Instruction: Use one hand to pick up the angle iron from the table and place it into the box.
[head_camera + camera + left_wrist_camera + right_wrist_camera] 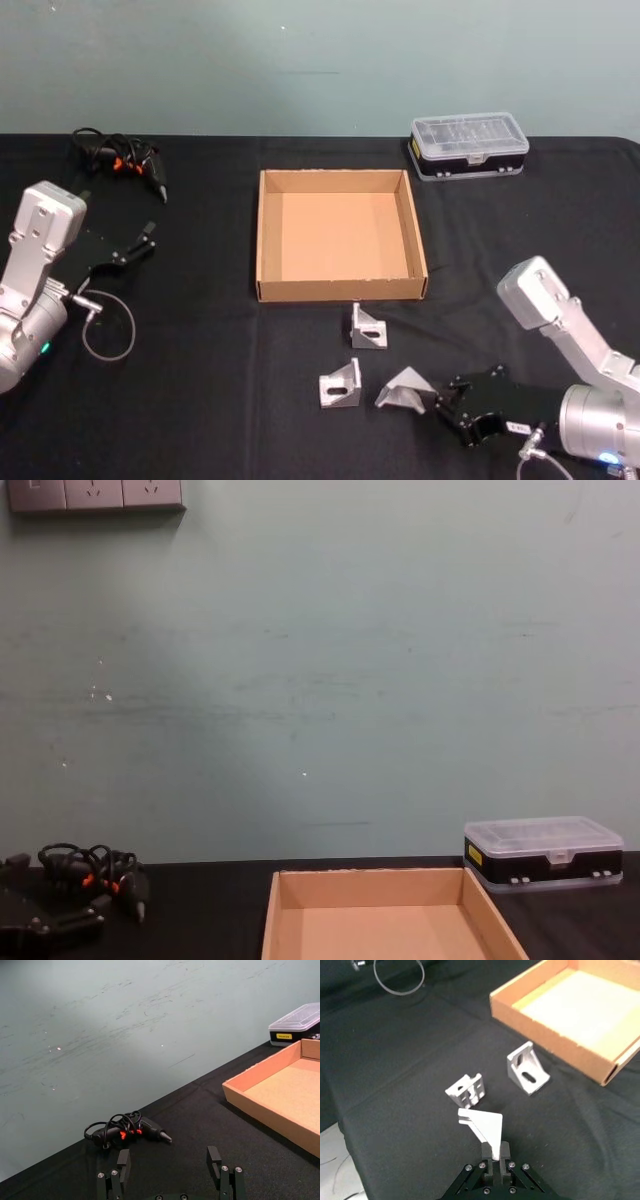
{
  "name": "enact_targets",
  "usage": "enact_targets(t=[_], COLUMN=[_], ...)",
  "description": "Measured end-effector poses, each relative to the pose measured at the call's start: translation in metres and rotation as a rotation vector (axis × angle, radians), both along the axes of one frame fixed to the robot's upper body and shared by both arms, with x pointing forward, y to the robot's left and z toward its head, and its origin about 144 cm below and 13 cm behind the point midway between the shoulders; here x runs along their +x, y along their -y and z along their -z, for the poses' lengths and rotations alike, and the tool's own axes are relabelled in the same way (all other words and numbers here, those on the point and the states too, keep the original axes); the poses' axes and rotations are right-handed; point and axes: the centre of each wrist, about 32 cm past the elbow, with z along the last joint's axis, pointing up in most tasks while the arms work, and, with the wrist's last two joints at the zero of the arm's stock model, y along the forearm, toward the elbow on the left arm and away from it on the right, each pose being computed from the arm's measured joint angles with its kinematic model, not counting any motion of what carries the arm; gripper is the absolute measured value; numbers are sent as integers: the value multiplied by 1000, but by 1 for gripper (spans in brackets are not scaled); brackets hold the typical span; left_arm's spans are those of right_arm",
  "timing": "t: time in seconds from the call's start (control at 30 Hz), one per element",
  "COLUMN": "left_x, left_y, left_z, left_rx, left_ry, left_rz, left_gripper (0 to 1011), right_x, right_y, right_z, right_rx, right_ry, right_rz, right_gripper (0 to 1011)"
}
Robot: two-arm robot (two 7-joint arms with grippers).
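Right gripper (495, 1154) is closed on one thin edge of an angle iron (481, 1121), near the desk's (200, 400) front edge, short of the box (340, 289). The hold looks slight, so the piece could swing or slip out and land on the loose bracket (340, 385) beside it. Left gripper (138, 244) is parked at the left, fingers spread and empty.

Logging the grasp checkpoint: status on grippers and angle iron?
Right gripper shut on nearest angle iron. Left gripper open, parked at left. Two other angle irons lie between it and the box.
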Motion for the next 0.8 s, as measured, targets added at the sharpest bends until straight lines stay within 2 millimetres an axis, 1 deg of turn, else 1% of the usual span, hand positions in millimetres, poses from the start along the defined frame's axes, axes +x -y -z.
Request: enact_targets(t=[0.17, 0.2, 0.23, 0.4, 0.43, 0.53, 0.57, 0.77, 0.8], left_x=[0, 0, 0, 0, 0, 0, 0, 0, 0], left_y=[0, 0, 0, 0, 0, 0, 0, 0, 0], left_z=[0, 0, 0, 0, 0, 0, 0, 0, 0], left_rx=[0, 0, 0, 0, 0, 0, 0, 0, 0], left_ry=[0, 0, 0, 0, 0, 0, 0, 0, 0], left_rz=[0, 0, 0, 0, 0, 0, 0, 0, 0], left_gripper=[1000, 1000, 1000, 1000, 1000, 1000, 1000, 1000, 1000], right_x=[-3, -4, -4, 0, 2, 9, 14, 37, 44], right_y=[3, 4, 4, 6, 6, 5, 4, -5, -9], right_z=[-16, -22, -22, -41, -46, -53, -56, -62, -61], right_rx=[16, 22, 22, 36, 37, 36, 31, 2, -10], right_ry=[60, 86, 86, 172, 195, 226, 242, 276, 280], right_rz=[23, 33, 33, 77, 87, 100, 107, 114, 113], right_gripper=[86, 86, 86, 86, 86, 86, 86, 86, 85])
